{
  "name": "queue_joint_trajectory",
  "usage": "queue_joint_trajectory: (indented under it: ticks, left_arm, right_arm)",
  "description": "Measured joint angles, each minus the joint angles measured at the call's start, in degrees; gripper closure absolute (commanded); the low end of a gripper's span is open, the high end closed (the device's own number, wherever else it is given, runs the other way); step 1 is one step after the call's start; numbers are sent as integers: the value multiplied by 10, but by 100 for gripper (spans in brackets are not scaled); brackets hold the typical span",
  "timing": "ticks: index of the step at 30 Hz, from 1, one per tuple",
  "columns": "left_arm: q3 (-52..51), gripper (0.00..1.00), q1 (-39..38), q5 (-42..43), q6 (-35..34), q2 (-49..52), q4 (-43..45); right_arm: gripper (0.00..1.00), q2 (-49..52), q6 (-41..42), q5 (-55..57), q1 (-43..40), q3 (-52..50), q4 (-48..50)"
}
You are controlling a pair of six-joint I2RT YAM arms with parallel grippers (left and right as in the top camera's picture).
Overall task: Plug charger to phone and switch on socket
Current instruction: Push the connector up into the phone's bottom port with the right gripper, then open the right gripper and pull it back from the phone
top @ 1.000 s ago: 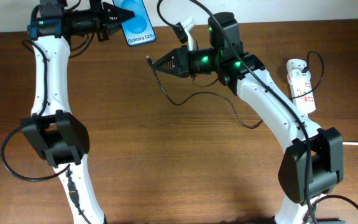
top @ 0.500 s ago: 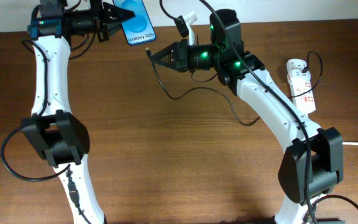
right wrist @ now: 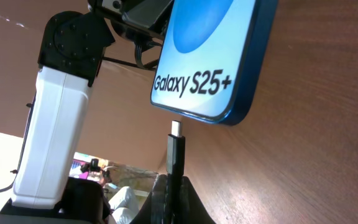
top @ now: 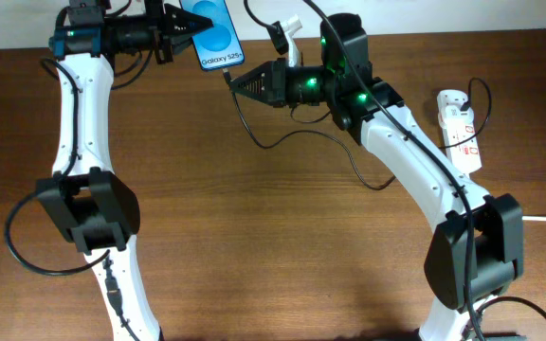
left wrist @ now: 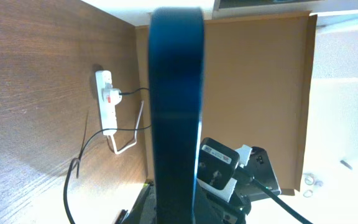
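— Where's your phone?

— Your left pincer (top: pixel 186 21) is clamped on the phone (top: pixel 214 36), holding it at the far edge of the desk (top: pixel 254 246), left of centre.

— And the charger?

— Your right pincer (top: pixel 240 83) grips the charger (right wrist: pixel 176 146) behind its plug. The tip sits just below the phone's lettered end, not touching. The socket (top: pixel 460 128) lies far right, well apart.

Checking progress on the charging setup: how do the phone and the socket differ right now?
The phone has a blue screen; the socket is white with red marks. The phone is gripped in the left claw; the socket lies free on the table. Both are slim, elongated rectangles.
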Motion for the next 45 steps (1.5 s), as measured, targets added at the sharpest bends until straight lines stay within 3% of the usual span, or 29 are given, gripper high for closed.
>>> queue_joint_trajectory:
  ticks: [45]
  left_arm:
    - [0,100,-2,15,15,0,2]
  right_arm:
    - [96,0,26,-1,0,0,17]
